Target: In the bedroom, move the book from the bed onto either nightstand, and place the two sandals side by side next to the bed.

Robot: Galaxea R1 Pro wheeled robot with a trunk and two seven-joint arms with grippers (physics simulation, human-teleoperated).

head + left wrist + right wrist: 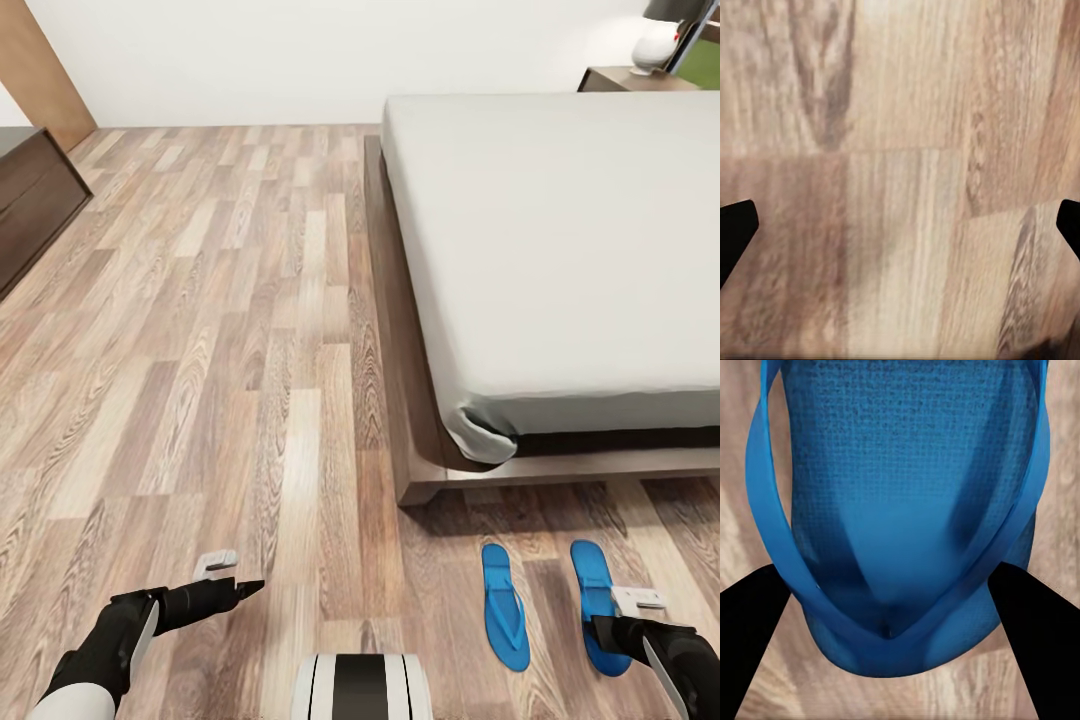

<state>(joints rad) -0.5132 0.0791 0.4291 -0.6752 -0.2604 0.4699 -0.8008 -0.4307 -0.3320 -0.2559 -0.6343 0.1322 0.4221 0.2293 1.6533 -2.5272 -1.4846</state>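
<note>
Dark-brown long low cabinet (pixel 30 205): stands at the far left against the white wall, well apart from the work; it plays no part in this step.

Grey-brown wood-plank floor (pixel 230 330): open boards between cabinet and bed, on which the robot's base stands.

Left gripper (pixel 228 578): hangs low over bare planks, holding nothing. In the left wrist view its two dark fingertips (pixel 736 229) sit at opposite edges with only wood grain between them, so the jaws are spread wide, apparently parked while the other arm works.

Low bed with dark-brown wooden frame and white mattress (pixel 560 250): fills the upper right. No book shows on the visible mattress, so where it lies cannot be told.

Left bright blue flat flip-flop (pixel 505 605): lies flat on the floor just in front of the foot rail of the bed, toe end toward the robot.

Right bright blue flat flip-flop (pixel 598 598): lies parallel to its mate, near but not touching, partly under the right arm. Both point the same way, so the side-by-side pairing looks close to done.

Right gripper (pixel 628 612): at this sandal's toe end. In the right wrist view the fingers (pixel 754 637) straddle the point where the thin straps meet, jaws partly closed and gripping the straps; whether they touch the sole cannot be told.

Glossy reddish dark-brown nightstand (pixel 625 78): at the far upper right beside the bed, bearing a white-based lamp (pixel 657 42).
</note>
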